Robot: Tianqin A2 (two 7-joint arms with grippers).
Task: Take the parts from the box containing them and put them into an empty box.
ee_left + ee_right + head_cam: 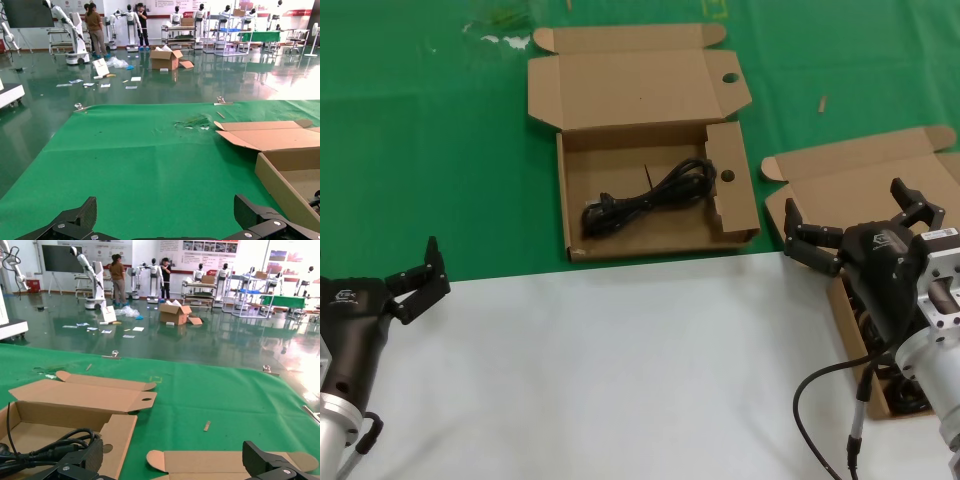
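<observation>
The right gripper [850, 225] hung with its black fingers spread wide and nothing between them, over the plain cardboard box [840, 200] at the right edge. Dark cords [905, 395] showed inside that box, mostly hidden behind the arm. Out left, the left gripper [415, 275] sat parked over the pale tabletop [620, 370], jaws also apart. Further back on the green cloth [420, 150], the shallow box with round holes [650, 110] held one tied black cord [645, 200], coiled long and thin.
</observation>
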